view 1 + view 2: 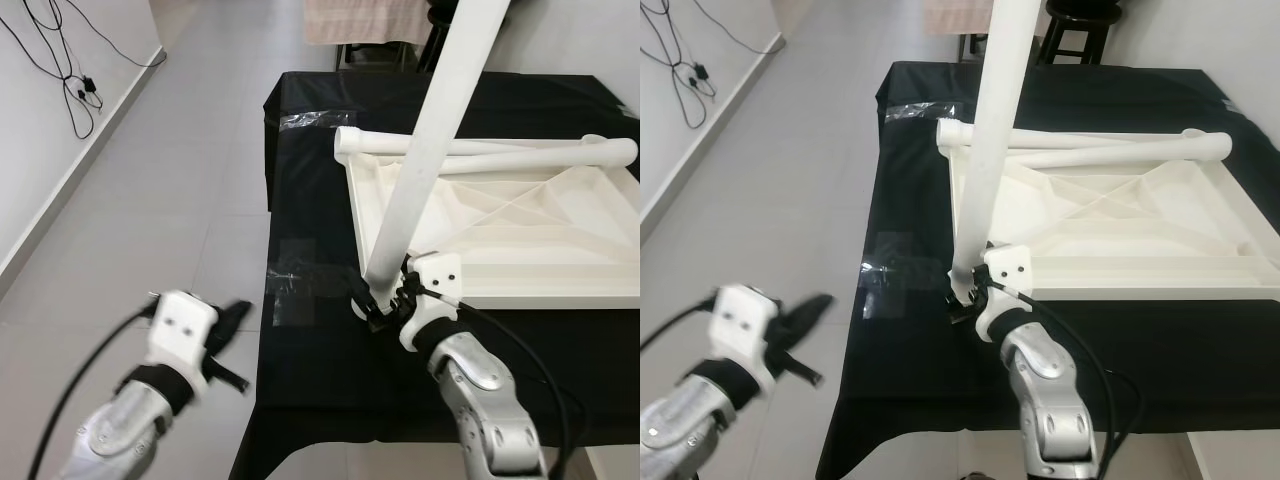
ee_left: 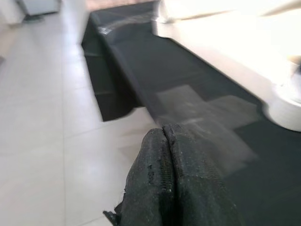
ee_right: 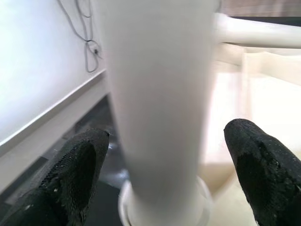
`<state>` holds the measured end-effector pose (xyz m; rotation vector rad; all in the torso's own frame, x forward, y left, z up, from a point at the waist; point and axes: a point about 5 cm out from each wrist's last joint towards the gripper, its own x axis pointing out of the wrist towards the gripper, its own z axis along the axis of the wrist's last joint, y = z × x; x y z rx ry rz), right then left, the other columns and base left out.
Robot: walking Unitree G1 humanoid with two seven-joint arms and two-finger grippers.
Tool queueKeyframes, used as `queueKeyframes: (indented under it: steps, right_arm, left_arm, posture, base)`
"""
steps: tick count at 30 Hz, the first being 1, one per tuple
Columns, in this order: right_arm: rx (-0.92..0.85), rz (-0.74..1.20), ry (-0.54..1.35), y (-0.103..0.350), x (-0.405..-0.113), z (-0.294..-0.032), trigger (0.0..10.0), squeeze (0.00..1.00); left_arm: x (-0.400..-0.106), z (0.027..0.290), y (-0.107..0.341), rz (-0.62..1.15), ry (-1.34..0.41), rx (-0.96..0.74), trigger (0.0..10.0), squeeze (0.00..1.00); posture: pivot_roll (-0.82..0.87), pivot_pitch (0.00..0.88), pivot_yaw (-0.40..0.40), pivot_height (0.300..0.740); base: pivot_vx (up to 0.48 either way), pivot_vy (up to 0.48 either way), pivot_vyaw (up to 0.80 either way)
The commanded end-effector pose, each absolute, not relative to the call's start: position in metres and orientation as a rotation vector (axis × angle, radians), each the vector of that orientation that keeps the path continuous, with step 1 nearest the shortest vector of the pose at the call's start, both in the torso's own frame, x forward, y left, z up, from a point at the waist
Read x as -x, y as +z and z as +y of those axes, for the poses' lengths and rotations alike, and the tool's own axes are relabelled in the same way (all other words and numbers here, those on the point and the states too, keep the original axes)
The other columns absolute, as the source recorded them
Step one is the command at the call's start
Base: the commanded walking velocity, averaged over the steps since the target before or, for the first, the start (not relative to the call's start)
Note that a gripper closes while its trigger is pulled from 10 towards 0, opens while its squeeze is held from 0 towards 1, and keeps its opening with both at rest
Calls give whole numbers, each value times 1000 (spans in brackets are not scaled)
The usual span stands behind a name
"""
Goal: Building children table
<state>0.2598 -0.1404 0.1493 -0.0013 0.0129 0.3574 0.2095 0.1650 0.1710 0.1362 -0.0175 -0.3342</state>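
A white children's tabletop (image 1: 560, 270) lies upside down on the black-covered table (image 1: 320, 390). One white leg (image 1: 420, 150) stands upright at its near left corner. My right gripper (image 1: 385, 308) is open around this leg's base, one finger (image 3: 70, 179) on each side of it. Two more white legs (image 1: 520, 155) lie along the tabletop's far edge. My left gripper (image 1: 238, 314) hangs over the floor left of the table, and its fingers (image 2: 155, 179) are pressed together with nothing in them.
Clear tape patches (image 1: 295, 290) stick to the cloth near the table's left edge. Grey tiled floor (image 1: 170, 200) stretches to the left. Black cables (image 1: 70, 80) hang on the white wall. A dark stool (image 1: 1080, 30) stands behind the table.
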Motion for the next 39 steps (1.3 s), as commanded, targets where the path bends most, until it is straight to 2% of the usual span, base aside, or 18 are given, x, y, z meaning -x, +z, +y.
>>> queueKeyframes:
  steps: [1, 3, 5, 6, 8, 9, 19, 39]
  right_arm:
    - [6, -5, 348, 152, -256, -145, 10000, 1000]
    - [16, 22, 262, 146, -247, -160, 10000, 1000]
    - [12, 30, 226, 144, -244, -165, 10000, 1000]
    - [9, 43, 203, 141, -241, -169, 10000, 635]
    - [7, 48, 195, 139, -240, -172, 10000, 635]
    - [6, 59, 182, 137, -238, -175, 10000, 0]
    - [-3, 59, 132, 134, -244, -179, 10000, 0]
    - [-18, 40, 102, 137, -253, -181, 10000, 0]
  left_arm:
    - [-210, 169, 171, -12, -302, -132, 10000, 0]
    - [-210, 178, 170, -63, -166, -33, 10000, 0]
    - [-209, 182, 163, -49, -107, 15, 10000, 0]
    - [-206, 185, 156, -32, -73, -8, 10000, 0]
    - [-204, 186, 151, -13, -61, -37, 10000, 0]
    - [-203, 186, 150, -24, -50, -39, 10000, 0]
    - [-207, 188, 152, -42, 28, -55, 10000, 0]
    - [-212, 185, 149, -65, 36, -96, 10000, 0]
  posture:
    - [24, 99, -22, 740]
    - [15, 101, -25, 740]
    - [9, 103, -26, 740]
    - [7, 104, -25, 740]
    - [7, 104, -25, 740]
    - [4, 107, -22, 740]
    - [-2, 106, -11, 740]
    - [3, 104, -19, 740]
  base:
    - [0, 0, 0]
    - [0, 0, 0]
    - [0, 0, 0]
    - [0, 0, 0]
    - [0, 0, 0]
    - [0, 0, 0]
    - [0, 30, 0]
    - [0, 480, 0]
